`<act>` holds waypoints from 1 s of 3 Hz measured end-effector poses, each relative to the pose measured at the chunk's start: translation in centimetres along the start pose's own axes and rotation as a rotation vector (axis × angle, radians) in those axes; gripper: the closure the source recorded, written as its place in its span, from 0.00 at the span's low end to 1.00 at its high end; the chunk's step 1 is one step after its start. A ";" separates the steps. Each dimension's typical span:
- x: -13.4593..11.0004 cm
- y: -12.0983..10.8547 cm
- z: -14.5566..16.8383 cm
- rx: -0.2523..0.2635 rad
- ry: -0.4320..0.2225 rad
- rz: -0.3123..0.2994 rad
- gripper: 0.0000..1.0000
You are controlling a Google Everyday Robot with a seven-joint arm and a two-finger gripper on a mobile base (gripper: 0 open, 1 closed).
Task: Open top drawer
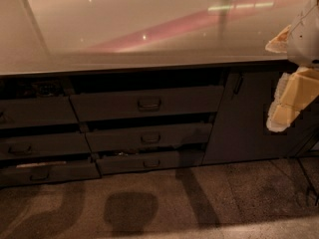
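The top drawer point(147, 103) is the widest dark grey front in the middle stack, just under the counter edge, with a small black loop handle point(149, 103) at its centre. A dark gap runs along its top. Two narrower fronts point(149, 137) point(149, 162) sit below it. My gripper point(291, 78), white with pale yellow parts, hangs at the right edge of the camera view in front of the cabinet door. It is well to the right of the handle and touches nothing.
A glossy countertop point(129, 29) spans the top. Another drawer stack point(37, 143) stands at the left. A dark cabinet door point(244, 123) with a slim handle point(238, 85) is on the right. Speckled floor point(164, 203) with shadows lies below.
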State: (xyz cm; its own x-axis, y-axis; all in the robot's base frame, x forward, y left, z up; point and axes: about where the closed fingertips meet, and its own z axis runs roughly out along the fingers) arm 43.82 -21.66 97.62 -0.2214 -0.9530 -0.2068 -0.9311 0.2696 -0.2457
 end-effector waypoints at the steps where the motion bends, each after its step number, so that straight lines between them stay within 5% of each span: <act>1: 0.0 0.0 0.0 0.000 0.000 0.000 0.00; 2: 0.3 -0.7 1.8 -0.030 -0.008 0.011 0.00; 3: -0.2 -2.1 7.6 -0.135 -0.020 0.007 0.00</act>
State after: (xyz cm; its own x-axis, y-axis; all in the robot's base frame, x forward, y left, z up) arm 48.05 -20.96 90.97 -0.2231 -0.9480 -0.2269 -0.9604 0.2536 -0.1153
